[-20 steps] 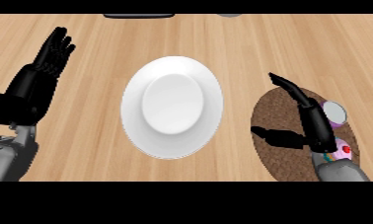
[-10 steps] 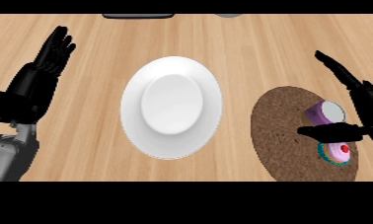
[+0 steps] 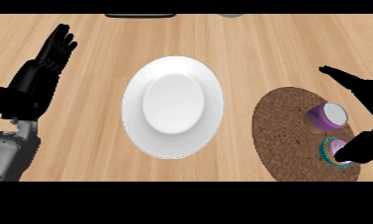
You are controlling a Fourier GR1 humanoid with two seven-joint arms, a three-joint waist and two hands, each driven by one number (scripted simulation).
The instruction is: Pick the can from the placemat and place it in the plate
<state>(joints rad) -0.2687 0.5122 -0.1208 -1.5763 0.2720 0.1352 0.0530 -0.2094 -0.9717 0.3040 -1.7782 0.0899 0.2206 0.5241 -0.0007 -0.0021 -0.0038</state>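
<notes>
Purple metal can point(image 3: 328, 117) stands on round brown cork placemat point(image 3: 291, 134); white oval plate point(image 3: 172, 106) unfilled. Right hand point(image 3: 353, 87) fingers released beside can; nothing grasped yet.

The bench point(image 3: 270, 45) is light wood, its grain running front to back. A white plate point(image 3: 172, 106) lies on it near the middle. To the plate's right, apart from it, a round brown placemat point(image 3: 287, 129) lies flat, reaching the lower right edge of the view. At the far edge, a dark flat object point(image 3: 140, 15) and a grey one point(image 3: 232, 15) show only partly.
</notes>
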